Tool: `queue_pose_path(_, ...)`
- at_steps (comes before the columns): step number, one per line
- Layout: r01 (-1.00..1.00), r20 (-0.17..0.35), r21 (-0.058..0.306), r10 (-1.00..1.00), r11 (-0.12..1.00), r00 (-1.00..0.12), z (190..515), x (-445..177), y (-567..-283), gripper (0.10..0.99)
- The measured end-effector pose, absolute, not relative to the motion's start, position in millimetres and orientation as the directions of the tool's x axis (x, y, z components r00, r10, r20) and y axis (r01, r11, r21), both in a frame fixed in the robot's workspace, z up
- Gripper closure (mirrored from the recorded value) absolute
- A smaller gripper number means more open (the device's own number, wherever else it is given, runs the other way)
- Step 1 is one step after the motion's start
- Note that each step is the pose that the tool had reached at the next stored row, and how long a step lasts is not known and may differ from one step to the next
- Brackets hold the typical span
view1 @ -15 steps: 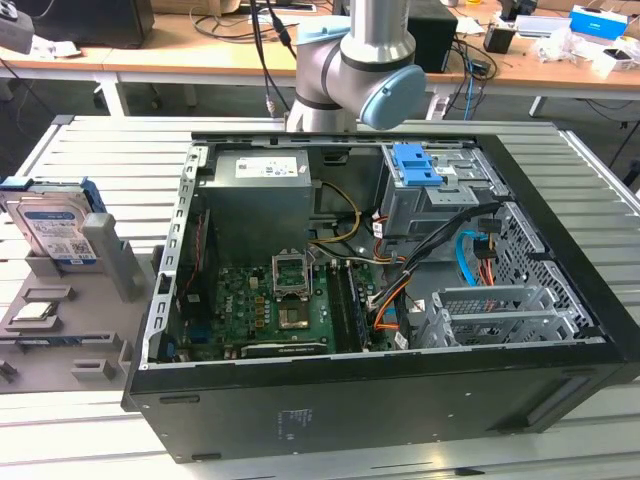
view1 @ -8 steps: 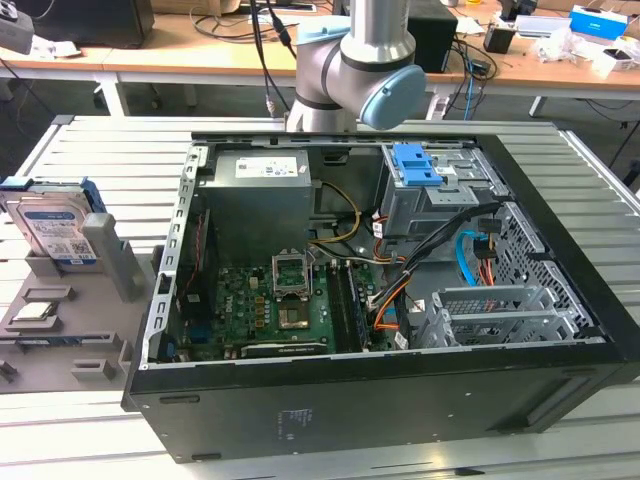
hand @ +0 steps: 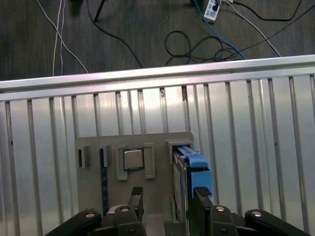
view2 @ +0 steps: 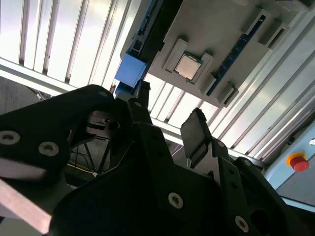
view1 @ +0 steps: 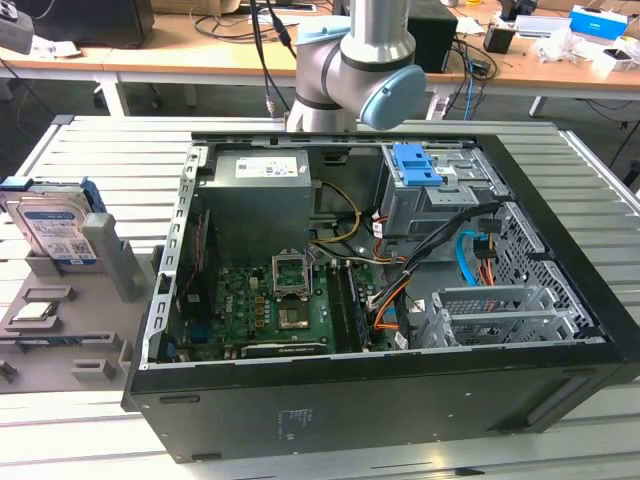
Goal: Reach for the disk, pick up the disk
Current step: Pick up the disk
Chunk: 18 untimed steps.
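The disk (view1: 55, 228) stands on edge in a slot of the grey holder (view1: 40, 345) at the exterior view's left, silver with a barcode label and a blue bracket. In the first wrist view I look down on the disk (hand: 181, 173) from well above. My gripper (hand: 167, 204) is open with nothing between its fingers, and one fingertip (hand: 199, 196) lines up over the blue bracket. In the second wrist view the gripper (view2: 170, 123) hangs apart from the holder (view2: 231, 44), with the disk's blue bracket (view2: 130, 69) beyond one finger.
A small square CPU chip (hand: 132, 158) lies in the holder beside the disk. The open computer case (view1: 380, 290) takes up the middle of the slatted table (view1: 110, 150), with a blue latch (view1: 415, 165) inside. Cables (hand: 197, 42) lie on the floor past the table's edge.
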<state>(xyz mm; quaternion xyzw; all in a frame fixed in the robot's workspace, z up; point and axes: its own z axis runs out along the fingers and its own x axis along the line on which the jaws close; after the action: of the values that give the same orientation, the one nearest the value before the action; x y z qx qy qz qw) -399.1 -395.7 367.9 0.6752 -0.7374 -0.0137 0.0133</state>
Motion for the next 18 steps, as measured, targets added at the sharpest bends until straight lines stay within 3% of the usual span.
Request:
queue_pose_path(1, -0.995, 0.001, 0.038, -0.996, 0.088, -0.088, 367.9, -399.1, -395.7, 0.541)
queue_pose_path(12, -0.996, 0.001, 0.038, -0.997, 0.083, -0.083, 367.9, -397.7, -370.1, 0.541)
queue_pose_path(18, -0.996, 0.001, 0.038, -0.997, 0.082, -0.082, 362.8, -396.1, -369.9, 0.541)
